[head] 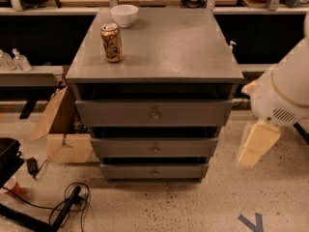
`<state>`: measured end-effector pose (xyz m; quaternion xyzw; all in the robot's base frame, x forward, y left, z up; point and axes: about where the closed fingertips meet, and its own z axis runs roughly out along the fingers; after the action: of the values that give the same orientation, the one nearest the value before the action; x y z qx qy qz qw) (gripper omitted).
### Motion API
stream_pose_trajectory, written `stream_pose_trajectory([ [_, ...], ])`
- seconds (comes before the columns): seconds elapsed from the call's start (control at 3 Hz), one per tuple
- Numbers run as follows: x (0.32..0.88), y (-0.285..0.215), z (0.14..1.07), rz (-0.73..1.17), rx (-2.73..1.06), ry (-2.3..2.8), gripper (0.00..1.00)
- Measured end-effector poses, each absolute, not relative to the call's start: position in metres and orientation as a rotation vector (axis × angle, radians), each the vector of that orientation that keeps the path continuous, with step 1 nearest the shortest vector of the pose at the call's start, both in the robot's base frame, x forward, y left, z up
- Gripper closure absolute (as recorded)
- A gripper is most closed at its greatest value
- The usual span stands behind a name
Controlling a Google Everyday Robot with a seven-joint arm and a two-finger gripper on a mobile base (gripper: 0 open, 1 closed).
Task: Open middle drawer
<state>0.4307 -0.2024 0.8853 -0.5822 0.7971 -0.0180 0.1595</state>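
Note:
The grey cabinet (159,52) has three drawers stacked in its front. The middle drawer (120,148) is the second one, a wide flat grey front with a small round metal knob (155,149) at its centre. It looks pushed in, with a dark gap above it. The top drawer (111,114) and the bottom drawer (125,171) are also pushed in. My gripper (256,145) is the pale cream piece hanging under my white arm (285,93). It is to the right of the cabinet, at about the middle drawer's height, and does not touch it.
A drink can (111,42) and a white bowl (124,14) stand on the cabinet top. A cardboard box (63,129) leans at the cabinet's left. Cables (67,207) and a dark object (7,156) lie on the floor at lower left. Benches run behind.

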Motion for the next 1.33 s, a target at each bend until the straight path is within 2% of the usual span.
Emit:
stream_pose_trajectory([
  [1.0,0.437,-0.183,0.67,-0.017,-1.849,2.257,0.0],
  [1.33,0.437,-0.183,0.67,-0.017,-1.849,2.257,0.0],
])
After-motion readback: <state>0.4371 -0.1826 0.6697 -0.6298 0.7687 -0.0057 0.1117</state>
